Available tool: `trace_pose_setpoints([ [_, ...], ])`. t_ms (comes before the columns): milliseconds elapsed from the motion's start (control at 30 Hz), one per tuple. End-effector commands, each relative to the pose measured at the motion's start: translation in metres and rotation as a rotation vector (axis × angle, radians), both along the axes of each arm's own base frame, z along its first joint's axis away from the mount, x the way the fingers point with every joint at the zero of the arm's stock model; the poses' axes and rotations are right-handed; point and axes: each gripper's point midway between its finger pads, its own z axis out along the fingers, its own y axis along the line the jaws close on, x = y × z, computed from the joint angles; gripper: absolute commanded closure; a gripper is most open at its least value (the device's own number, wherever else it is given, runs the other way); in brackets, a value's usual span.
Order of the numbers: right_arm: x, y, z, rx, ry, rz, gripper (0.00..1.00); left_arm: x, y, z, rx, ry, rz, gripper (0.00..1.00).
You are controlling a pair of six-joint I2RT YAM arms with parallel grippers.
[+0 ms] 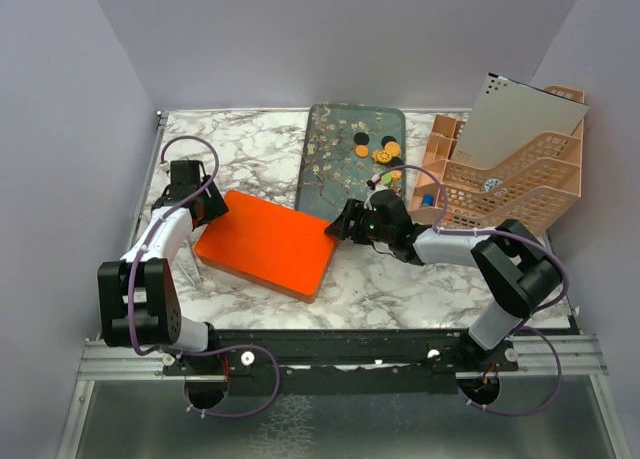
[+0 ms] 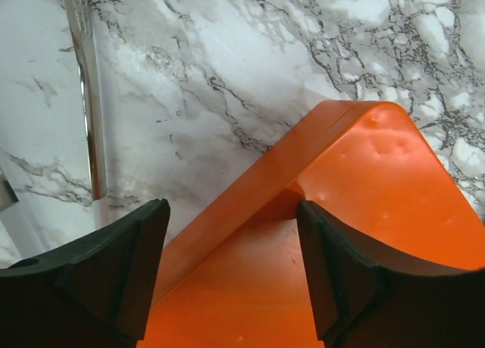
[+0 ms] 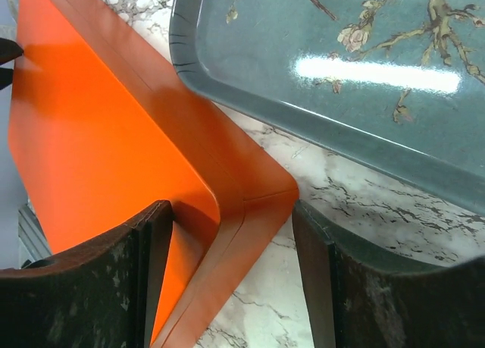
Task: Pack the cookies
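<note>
The cookies [image 1: 384, 155], several small orange and black discs, lie at the far right end of a teal blossom-patterned tray [image 1: 330, 169]. A flat orange box [image 1: 268, 241] lies closed in front of the tray. My left gripper [image 1: 215, 207] is open with its jaws either side of the box's left corner [image 2: 356, 136]. My right gripper [image 1: 338, 224] is open around the box's right corner [image 3: 258, 189], close to the tray's rim [image 3: 318, 136]. No cookies show in either wrist view.
A peach plastic desk organizer [image 1: 510, 179] stands at the back right with a grey-white sheet [image 1: 520, 119] leaning in it. Grey walls close in the left, back and right. Marble table [image 1: 400, 279] shows in front of the box.
</note>
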Motion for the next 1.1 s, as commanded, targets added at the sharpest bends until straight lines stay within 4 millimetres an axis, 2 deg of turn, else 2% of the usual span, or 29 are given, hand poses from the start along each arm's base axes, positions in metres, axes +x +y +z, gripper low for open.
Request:
trace_pose_setpoints([
  [0,-0.005,-0.009,-0.020,-0.041,0.029,-0.014,0.34,-0.018,-0.004,-0.033,0.002,0.141,-0.024,0.28],
  [167,-0.004,-0.022,0.002,-0.069,-0.041,-0.041,0.33,-0.011,-0.015,-0.035,-0.013,0.150,-0.072,0.30],
  [300,-0.001,-0.052,0.023,-0.165,-0.117,-0.118,0.29,0.001,-0.029,-0.018,-0.035,0.092,-0.130,0.29],
  [433,-0.008,-0.087,0.055,-0.224,-0.209,-0.201,0.19,0.010,-0.031,0.008,-0.015,0.017,-0.157,0.18],
  [467,-0.011,-0.096,0.068,-0.232,-0.240,-0.223,0.17,0.010,-0.038,0.016,0.000,-0.006,-0.177,0.15],
  [567,-0.022,-0.128,0.087,-0.306,-0.275,-0.286,0.12,0.007,-0.044,0.043,0.046,-0.079,-0.201,0.05],
  [733,-0.043,-0.178,0.137,-0.351,-0.366,-0.416,0.01,-0.014,-0.063,0.090,0.151,-0.231,-0.273,0.01],
  [867,-0.063,-0.214,0.174,-0.345,-0.446,-0.504,0.00,-0.038,-0.074,0.130,0.188,-0.395,-0.292,0.01],
  [1000,-0.082,-0.244,0.199,-0.340,-0.516,-0.574,0.00,-0.069,-0.090,0.175,0.148,-0.633,-0.354,0.01],
  [1067,-0.089,-0.254,0.206,-0.335,-0.542,-0.600,0.00,-0.087,-0.090,0.198,0.116,-0.750,-0.370,0.01],
])
